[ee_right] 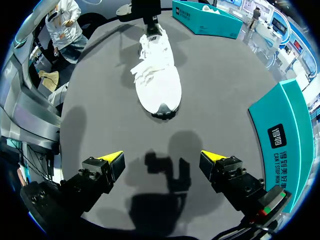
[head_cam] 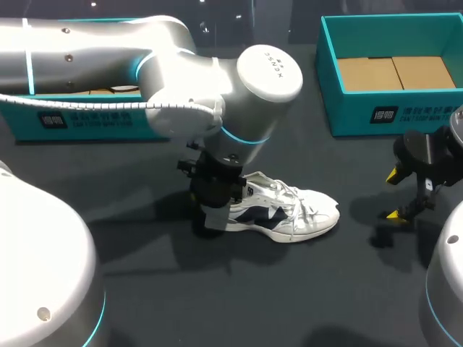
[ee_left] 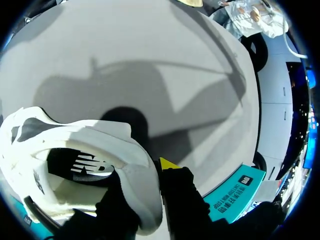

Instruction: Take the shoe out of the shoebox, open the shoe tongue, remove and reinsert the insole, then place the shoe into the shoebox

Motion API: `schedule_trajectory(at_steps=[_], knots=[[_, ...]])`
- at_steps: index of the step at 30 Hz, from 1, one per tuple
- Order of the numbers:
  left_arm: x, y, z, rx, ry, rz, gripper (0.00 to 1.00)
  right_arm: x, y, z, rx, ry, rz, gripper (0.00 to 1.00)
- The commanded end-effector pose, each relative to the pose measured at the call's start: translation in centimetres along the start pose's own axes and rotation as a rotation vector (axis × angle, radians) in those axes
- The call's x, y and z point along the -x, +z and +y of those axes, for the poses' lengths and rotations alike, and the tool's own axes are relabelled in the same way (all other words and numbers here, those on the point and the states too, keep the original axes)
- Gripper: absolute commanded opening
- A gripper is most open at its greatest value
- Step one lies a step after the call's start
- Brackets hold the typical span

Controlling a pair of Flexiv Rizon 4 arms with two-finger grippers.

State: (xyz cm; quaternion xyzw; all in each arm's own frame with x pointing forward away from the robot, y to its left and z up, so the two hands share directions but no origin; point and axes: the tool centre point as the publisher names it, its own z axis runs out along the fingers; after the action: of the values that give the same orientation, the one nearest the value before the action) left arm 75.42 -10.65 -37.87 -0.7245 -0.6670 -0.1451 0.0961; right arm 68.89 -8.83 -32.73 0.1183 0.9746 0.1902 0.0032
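shoe: we've got one white sneaker [head_cam: 289, 211] with dark navy side patches. It's upright on its sole around the middle of the table [head_cam: 217, 296], outside both boxes.
pointing: in the head view its long axis runs 9-to-3, heel at 9 o'clock and toe at 3, dipping a touch toward 4. The laces lie loose over the top.
left jaws: our left arm [head_cam: 181, 79] comes in from 9 o'clock and ends right at the heel. In the left wrist view one finger is down inside the shoe [ee_left: 75, 145] opening. The other, the yellow-tipped finger [ee_left: 167, 164], is against the outside of the back, so the jaws are pinched on the heel collar.
right jaws: our right arm [head_cam: 445, 289] has them spread wide with nothing in them, over bare table at 3 o'clock from the toe and well apart from it. In the right wrist view the shoe [ee_right: 159, 75] sits ahead of the fingers [ee_right: 112, 161], toe end nearest us.
boxes: we count two teal shoeboxes, both open-topped.
right shoebox [head_cam: 362, 119]: at 1 o'clock from the shoe, with its brown cardboard floor showing.
left shoebox [head_cam: 79, 123]: at 10 o'clock, mostly behind our left arm. There's something pale inside [ee_right: 207, 7], but we can't tell what it is.
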Motion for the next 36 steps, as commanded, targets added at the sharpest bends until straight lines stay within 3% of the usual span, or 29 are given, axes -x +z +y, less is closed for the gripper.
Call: schedule_trajectory(at_steps=[1,17,19,20,21,22,23,33,36], knots=[[1.2,0.7,-0.2,-0.012,-0.003,-0.002,0.0,-0.2,0.0,0.0,-0.001,0.0,-0.003,1.0],[1.3,0.5,-0.1,-0.037,0.001,-0.008,0.0,-0.2,0.0,0.0,-0.001,0.0,-0.003,1.0],[1.0,0.2,-0.1,-0.035,0.001,-0.013,0.4,-0.2,0.0,0.0,-0.001,0.0,-0.003,1.0],[0.8,0.1,0.0,-0.032,0.0,-0.017,0.54,-0.2,0.0,0.0,-0.001,0.0,-0.003,1.0],[0.7,-0.2,0.0,-0.031,0.001,-0.024,0.79,-0.2,0.0,0.0,-0.001,0.0,-0.003,1.0],[0.5,-0.4,0.0,-0.031,-0.001,-0.029,0.93,-0.2,0.0,0.0,-0.001,0.0,-0.003,1.0],[0.3,-0.8,0.0,-0.034,-0.003,-0.04,1.0,-0.2,0.0,0.0,-0.001,0.0,-0.003,1.0],[-2.3,-6.9,-1.7,-0.073,-0.066,-0.212,1.0,-0.2,0.0,0.0,-0.001,0.0,-0.003,1.0],[-3.6,-7.7,-2.2,-0.217,-0.283,-0.33,1.0,-0.2,0.0,0.0,-0.001,0.0,-0.003,1.0]])
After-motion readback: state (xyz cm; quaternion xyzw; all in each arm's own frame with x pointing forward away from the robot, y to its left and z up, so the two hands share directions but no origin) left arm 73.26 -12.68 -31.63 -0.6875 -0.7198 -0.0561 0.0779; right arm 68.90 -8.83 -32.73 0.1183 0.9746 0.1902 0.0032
